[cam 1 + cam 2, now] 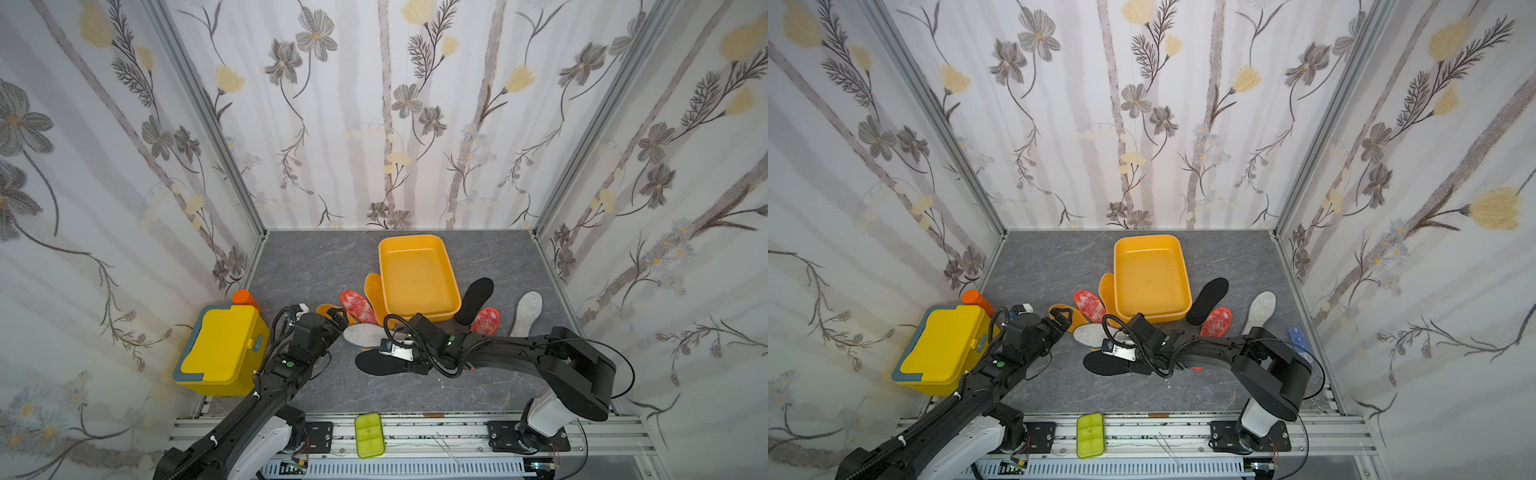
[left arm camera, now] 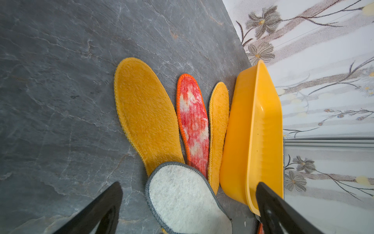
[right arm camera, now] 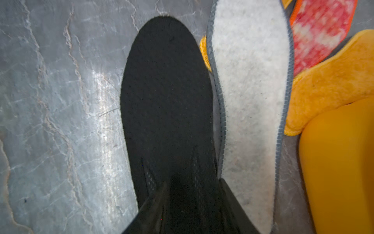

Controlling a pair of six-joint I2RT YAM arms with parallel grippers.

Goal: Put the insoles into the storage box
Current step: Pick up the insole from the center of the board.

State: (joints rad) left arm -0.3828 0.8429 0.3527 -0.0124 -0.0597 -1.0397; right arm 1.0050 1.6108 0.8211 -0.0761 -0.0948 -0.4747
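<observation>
The storage box [image 1: 415,274] sits open toward the back wall, and its left long rim touches the first orange-yellow insole [image 1: 375,297]. Fanned out further left of the box are the left red-orange speckled insole [image 1: 357,306] and the second orange-yellow insole [image 1: 326,311], and beyond them the left arm and a yellow lidded case stand toward the left wall. Off the box's near right corner lie the far black insole [image 1: 473,300], the right red-orange speckled insole [image 1: 486,321] and, farthest out, the right grey-white felt insole [image 1: 527,311]. In front of the box's near left corner, the left grey-white felt insole [image 1: 362,334] lies edge to edge with the near black insole [image 1: 376,363]. That makes eight insoles, two of each colour, all on the table outside the box. The right gripper [image 3: 192,190] is part open just over the near black insole's end, the fabric lying flat beneath its jaws. The left gripper [image 2: 190,185] stands spread wide above the left felt insole's toe, gripping nothing.
</observation>
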